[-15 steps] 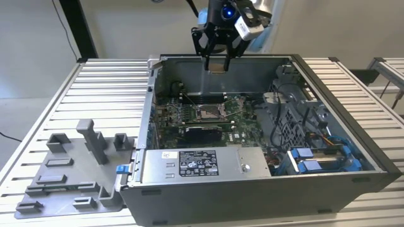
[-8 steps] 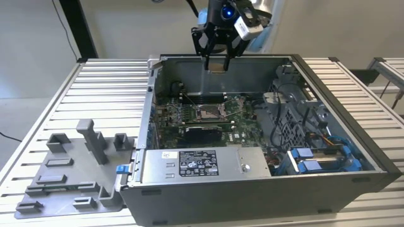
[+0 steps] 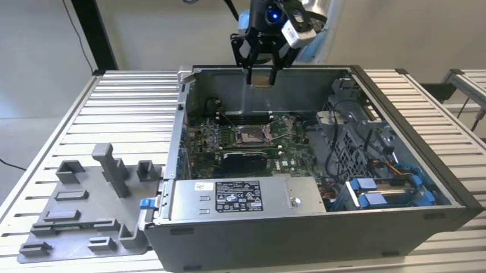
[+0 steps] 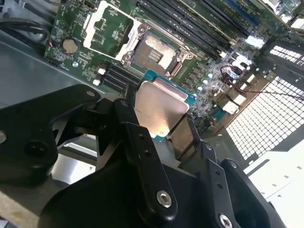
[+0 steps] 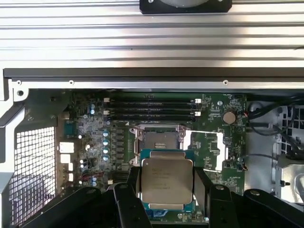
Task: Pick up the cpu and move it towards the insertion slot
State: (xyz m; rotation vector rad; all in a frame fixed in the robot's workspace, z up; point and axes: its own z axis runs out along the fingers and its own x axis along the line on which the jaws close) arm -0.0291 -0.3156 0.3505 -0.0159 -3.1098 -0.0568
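The claw (image 3: pixel 262 77) hangs above the open computer case (image 3: pixel 304 227), near the case's back wall, its two black fingers (image 5: pixel 130 185) pinching the cpu (image 3: pixel 262 81) by opposite edges. In both wrist views the cpu (image 5: pixel 167 180) shows its silvery metal face, held flat between the fingers with a green rim around the plate; in the second wrist view it (image 4: pixel 159 107) catches the light and looks pale gold.

Below it, on the green motherboard (image 3: pixel 288 162) at the floor of the case, lies the insertion slot (image 3: pixel 251 135), a square socket with a shiny metal frame and a dark centre. In the first wrist view the slot (image 5: pixel 159 138) sits just beyond the held chip's far edge, and its load plate (image 5: pixel 209 149) is swung open beside it. The cpu is well clear of the board, not touching the slot.

The case stands on a ribbed metal counter (image 3: pixel 129 108). Toward the counter's front corner, at the exterior view's left, rests a grey plastic tray (image 3: pixel 83 210) with upright posts, just beside the case.
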